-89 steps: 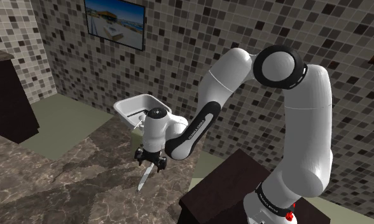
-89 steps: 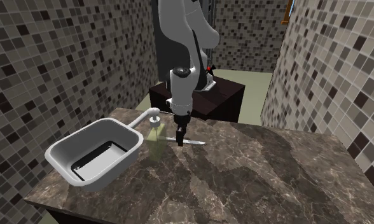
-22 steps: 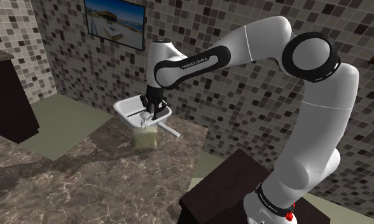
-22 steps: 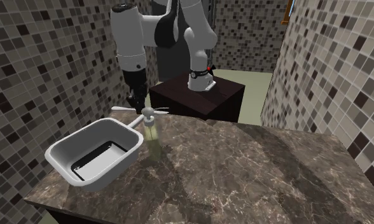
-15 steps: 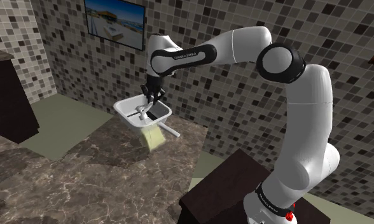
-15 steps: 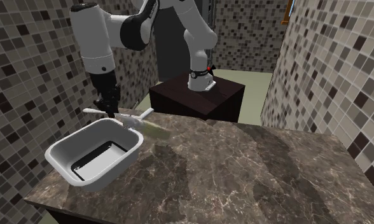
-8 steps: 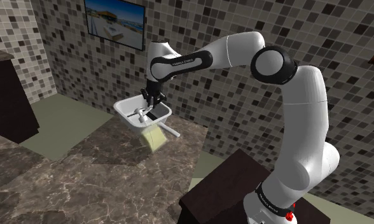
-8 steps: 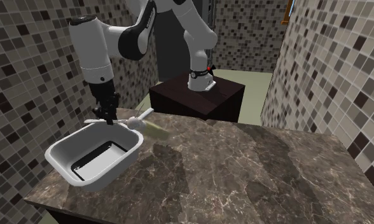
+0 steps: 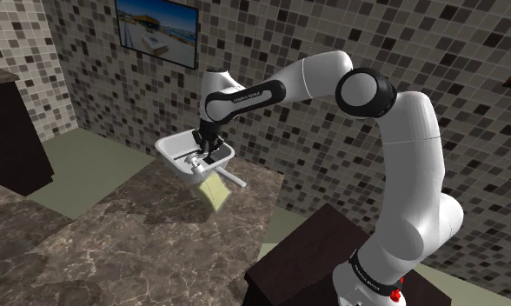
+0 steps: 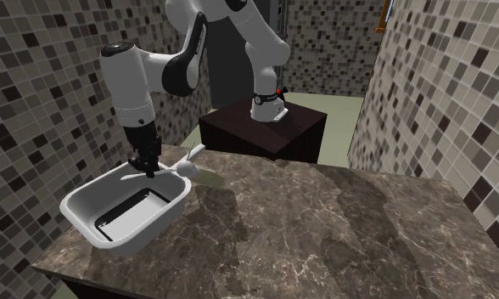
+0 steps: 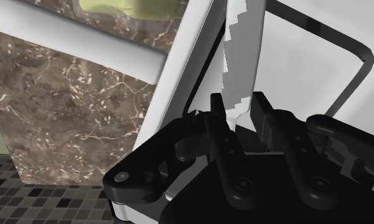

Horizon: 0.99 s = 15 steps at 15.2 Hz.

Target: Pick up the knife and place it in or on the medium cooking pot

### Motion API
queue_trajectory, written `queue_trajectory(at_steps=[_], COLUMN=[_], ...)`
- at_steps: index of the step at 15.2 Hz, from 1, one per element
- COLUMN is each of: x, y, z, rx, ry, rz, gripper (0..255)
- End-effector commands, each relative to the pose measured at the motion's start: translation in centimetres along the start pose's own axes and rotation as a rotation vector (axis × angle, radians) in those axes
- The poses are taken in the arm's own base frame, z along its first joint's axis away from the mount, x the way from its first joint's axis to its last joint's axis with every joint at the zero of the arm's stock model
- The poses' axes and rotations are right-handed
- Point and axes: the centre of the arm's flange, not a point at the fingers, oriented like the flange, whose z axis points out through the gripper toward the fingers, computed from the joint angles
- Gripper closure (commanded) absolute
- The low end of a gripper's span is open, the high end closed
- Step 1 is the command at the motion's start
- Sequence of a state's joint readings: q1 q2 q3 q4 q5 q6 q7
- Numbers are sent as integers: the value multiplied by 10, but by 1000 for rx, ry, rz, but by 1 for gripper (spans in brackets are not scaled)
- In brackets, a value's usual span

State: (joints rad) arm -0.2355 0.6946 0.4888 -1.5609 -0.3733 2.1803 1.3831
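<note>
The end effector (image 11: 240,109) is clamped on the knife (image 11: 243,44), held over the white pot (image 10: 159,217). Pickup is done; release into the pot remains

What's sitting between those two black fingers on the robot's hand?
A knife. In the wrist view the fingers clasp it from both sides, and its pale blade reaches out over the white pot.
</note>
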Motion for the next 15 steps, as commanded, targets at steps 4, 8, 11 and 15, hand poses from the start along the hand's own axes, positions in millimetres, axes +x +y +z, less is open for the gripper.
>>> queue_trajectory(at_steps=[4, 8, 11, 15], x=[0, 0, 0, 0], y=[0, 0, 0, 0], z=[11, 11, 11, 11], rx=[0, 0, 0, 0], ry=[0, 0, 0, 0], rz=[0, 0, 0, 0], gripper=[255, 255, 0, 0])
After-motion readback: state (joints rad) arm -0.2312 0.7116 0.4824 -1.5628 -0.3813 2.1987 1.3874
